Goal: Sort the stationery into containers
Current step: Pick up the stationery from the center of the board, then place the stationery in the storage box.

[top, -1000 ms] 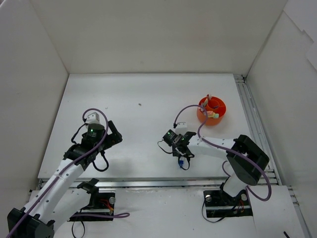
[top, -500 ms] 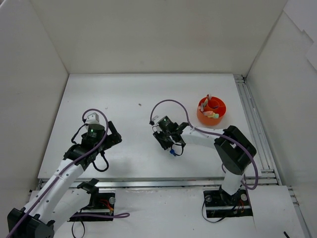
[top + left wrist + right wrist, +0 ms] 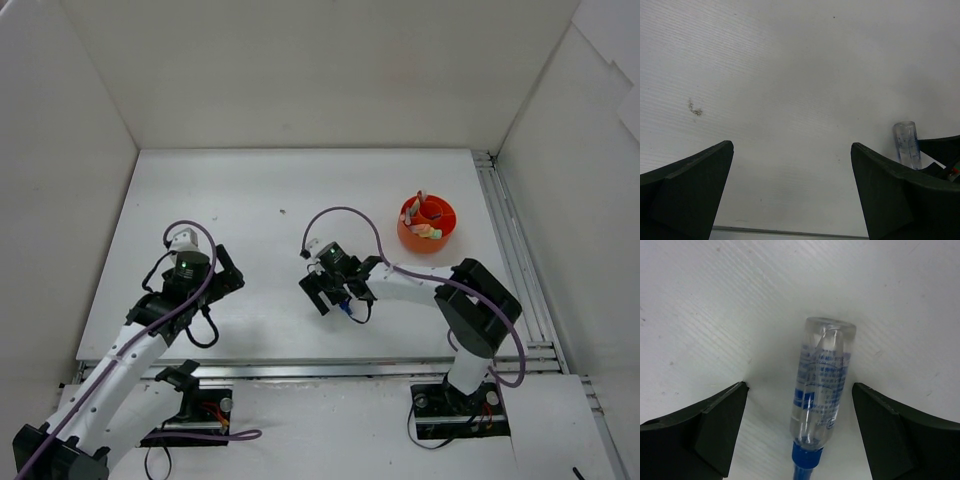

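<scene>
A clear tube with a blue cap (image 3: 823,384) lies on the white table between the spread fingers of my right gripper (image 3: 799,386), touching neither finger. From above, the right gripper (image 3: 333,293) sits at the table's middle, with the tube's blue cap (image 3: 345,307) showing just beside it. The orange cup (image 3: 440,235) stands far right with several pens (image 3: 424,214) in it. My left gripper (image 3: 226,274) hovers open over bare table at the left. In its wrist view the left gripper (image 3: 791,145) holds nothing, and the clear tube (image 3: 905,142) shows at the right.
White walls enclose the table on three sides. A metal rail (image 3: 510,250) runs along the right edge. A small dark smudge (image 3: 695,109) marks the table ahead of the left gripper.
My right gripper moved left from the near middle carrying the clear tube, then opened, and the tube now lies free between its fingers. The left arm has barely moved.
</scene>
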You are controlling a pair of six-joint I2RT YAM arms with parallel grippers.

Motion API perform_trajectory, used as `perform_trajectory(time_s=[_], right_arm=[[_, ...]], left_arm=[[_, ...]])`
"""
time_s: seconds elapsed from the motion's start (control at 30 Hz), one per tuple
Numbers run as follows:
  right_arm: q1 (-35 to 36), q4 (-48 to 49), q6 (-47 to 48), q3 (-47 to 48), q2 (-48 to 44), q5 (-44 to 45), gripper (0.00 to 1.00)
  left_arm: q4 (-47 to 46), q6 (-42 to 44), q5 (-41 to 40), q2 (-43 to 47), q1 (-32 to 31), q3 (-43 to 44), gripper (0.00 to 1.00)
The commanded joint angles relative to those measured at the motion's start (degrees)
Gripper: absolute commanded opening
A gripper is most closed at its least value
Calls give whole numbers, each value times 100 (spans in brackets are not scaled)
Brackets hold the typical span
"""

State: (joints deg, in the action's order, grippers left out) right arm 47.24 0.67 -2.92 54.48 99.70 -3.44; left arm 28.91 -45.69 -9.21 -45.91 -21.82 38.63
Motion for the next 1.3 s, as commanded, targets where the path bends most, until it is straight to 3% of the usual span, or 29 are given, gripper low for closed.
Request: perform_trajectory(time_s=[0.0,0.13,0.3,0.37,0.4,0.5,0.63,0.9,1.27], right_arm=[[294,-348,-665,-454,-240,316,83],[338,-348,-1456,-920,-495,827,81],[356,-260,-1949,-1404,-899,784,77],[399,-243,-1906,-1396,-952,845,64],[408,-251,-1905,-1379,-952,906,39],[409,-321,-1967,-1308,-979,1047,8],[417,-506,-1958,-1291,-1329,1003,0],[155,-1823,-1651,-351,-2445,1425,0],[-2112,-2606,-1669,826,-3721,845,0]], left_arm=[[-104,-54,-81,-41,-32,136,100],[-139,-27,-54,-49,-32,127,100],[-210,34,-2,-137,-85,197,100],[-227,43,7,-207,-85,232,100],[-236,43,33,-234,-85,232,100],[-228,43,69,-234,-85,259,100],[-280,34,60,-190,-138,259,100],[-350,69,51,-269,-138,329,100],[-218,-10,-107,-208,-191,514,100]])
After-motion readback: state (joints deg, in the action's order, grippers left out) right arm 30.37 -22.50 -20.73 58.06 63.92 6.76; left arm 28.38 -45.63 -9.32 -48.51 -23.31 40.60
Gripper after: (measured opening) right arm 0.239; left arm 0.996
